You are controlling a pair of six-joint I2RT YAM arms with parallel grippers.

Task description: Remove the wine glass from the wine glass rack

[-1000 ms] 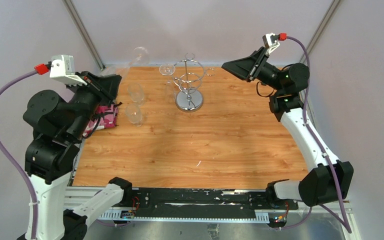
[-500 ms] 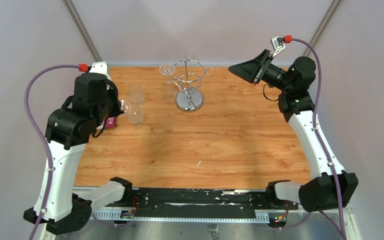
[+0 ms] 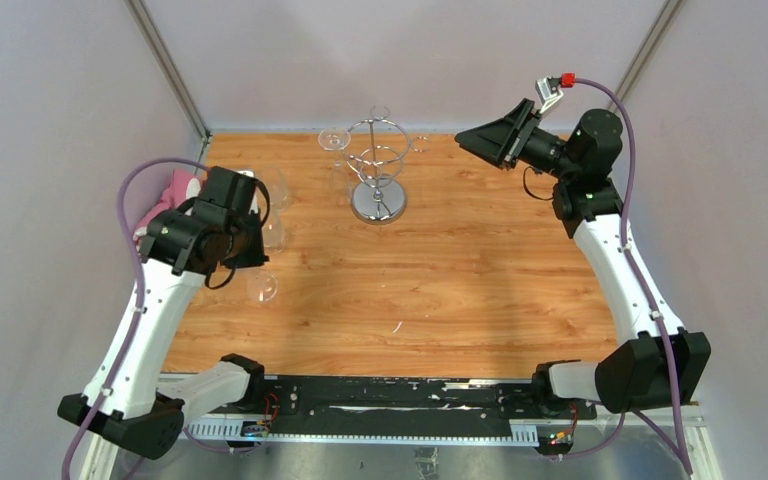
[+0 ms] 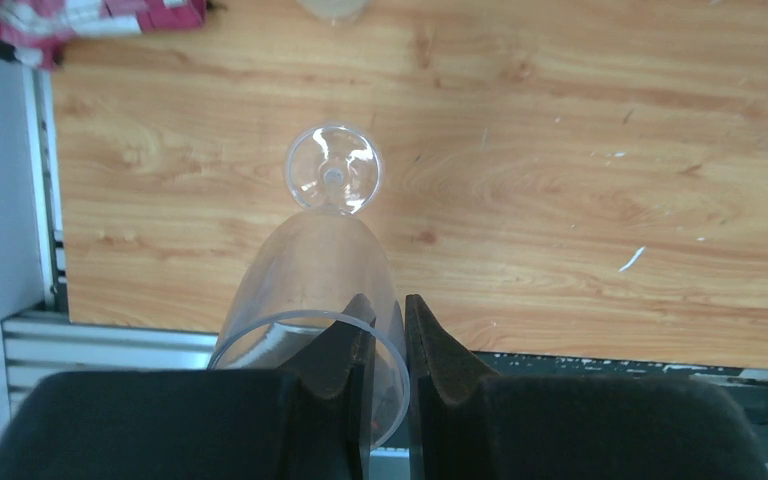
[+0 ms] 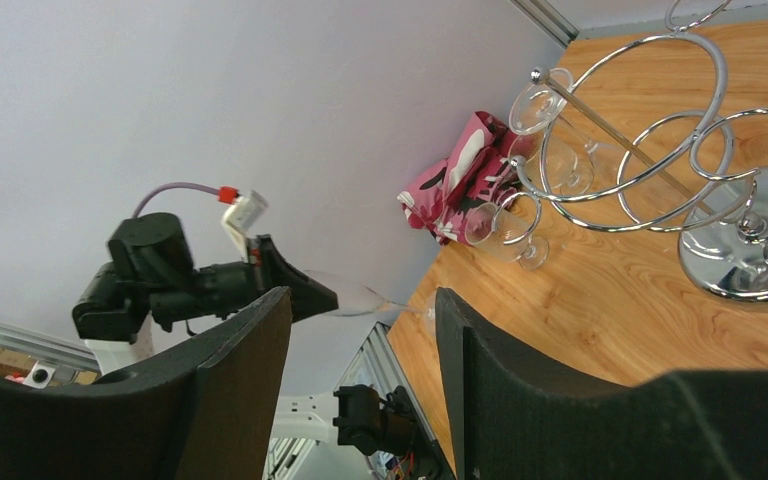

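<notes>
My left gripper (image 3: 248, 255) (image 4: 388, 320) is shut on the rim of a clear wine glass (image 4: 316, 268), one finger inside the bowl and one outside. The glass points foot down (image 3: 261, 287) over the table's left front, far from the wine glass rack (image 3: 377, 150) (image 5: 650, 160). The chrome rack stands at the back centre, and another glass (image 3: 334, 139) hangs on its left side. My right gripper (image 3: 465, 135) (image 5: 362, 300) hovers open and empty to the right of the rack, level with its top.
Two more glasses (image 3: 273, 185) (image 3: 272, 232) stand upright left of the rack, just behind my left arm. A pink patterned cloth (image 3: 173, 186) (image 4: 80, 20) lies at the table's left edge. The metal rail (image 4: 110, 345) runs along the near edge.
My left arm has swung down from high at the back left to the table's left front, carrying the glass and turning it foot down. The right gripper has barely moved.
</notes>
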